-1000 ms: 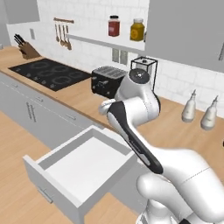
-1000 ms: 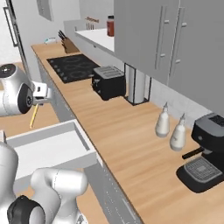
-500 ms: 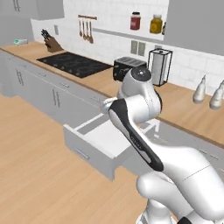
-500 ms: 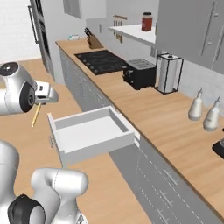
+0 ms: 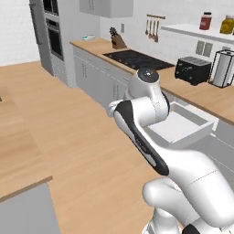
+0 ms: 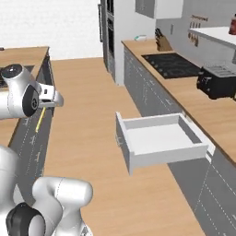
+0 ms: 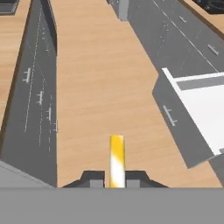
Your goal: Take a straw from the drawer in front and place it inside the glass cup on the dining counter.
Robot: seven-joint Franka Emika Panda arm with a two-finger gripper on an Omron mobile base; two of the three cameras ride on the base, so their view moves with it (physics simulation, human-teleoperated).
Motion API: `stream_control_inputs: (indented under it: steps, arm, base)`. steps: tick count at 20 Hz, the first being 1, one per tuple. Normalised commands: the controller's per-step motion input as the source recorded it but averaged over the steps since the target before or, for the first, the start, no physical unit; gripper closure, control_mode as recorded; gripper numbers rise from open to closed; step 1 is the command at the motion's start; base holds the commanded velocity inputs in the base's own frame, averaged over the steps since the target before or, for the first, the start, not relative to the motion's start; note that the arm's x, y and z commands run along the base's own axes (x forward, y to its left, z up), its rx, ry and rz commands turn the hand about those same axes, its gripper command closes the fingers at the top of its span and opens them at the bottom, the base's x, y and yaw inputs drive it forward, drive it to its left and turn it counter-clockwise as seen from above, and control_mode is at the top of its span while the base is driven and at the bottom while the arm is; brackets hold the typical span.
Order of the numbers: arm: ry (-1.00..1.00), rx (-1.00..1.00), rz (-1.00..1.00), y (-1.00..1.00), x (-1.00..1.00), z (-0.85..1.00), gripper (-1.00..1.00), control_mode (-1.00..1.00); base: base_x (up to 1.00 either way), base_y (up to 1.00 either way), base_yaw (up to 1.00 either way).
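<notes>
One thing is in the pincer (image 7: 117,183) — the straw (image 7: 117,161), pale yellow, clamped between the two dark tips and jutting forward over the wooden floor (image 7: 109,83) in the hand view. From the right base view the straw (image 6: 40,120) hangs slanting down below the pincer (image 6: 45,107), out over the gap between the grey cabinet fronts (image 6: 27,143) on the left and the drawer (image 6: 159,140) on the right.

That drawer stands pulled out with its white inside bare, so the picking half of the task looks finished and the carry is the step in hand. A light wooden slab (image 5: 16,155) shows at the left of the left base view; it may be the dining worktop, though I cannot be sure, and I can make out no glass cup on it from here.

To do the carry well, I would keep the clamp firm — a stick this slim could slip or swivel between the tips if the arm swings hard. Let the base bring the cup into sight before the arm reaches out. I would then turn the wrist so the straw points close to straight down, centre its lower end over the cup's mouth, lower it inside the rim, and only then let go, since a release from too high could send it bouncing off the edge.
</notes>
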Motion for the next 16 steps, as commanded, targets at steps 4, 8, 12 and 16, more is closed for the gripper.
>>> stream_control_inputs:
  steps: [4, 8, 12, 16]
  arm:
    - [0.0, 0.0, 0.0, 0.0, 0.0, 0.0, 1.0, 1.0]
    - [0.0, 0.0, 0.0, 0.0, 0.0, 0.0, 1.0, 1.0]
    - [0.0, 0.0, 0.0, 0.0, 0.0, 0.0, 1.0, 1.0]
    - [0.0, 0.0, 0.0, 0.0, 0.0, 0.0, 1.0, 1.0]
  base:
    - [-0.75, 0.2, 0.14]
    - [-0.07, 0.86, 0.0]
    - [0.29, 1.0, 0.0]
    - [0.31, 1.0, 0.0]
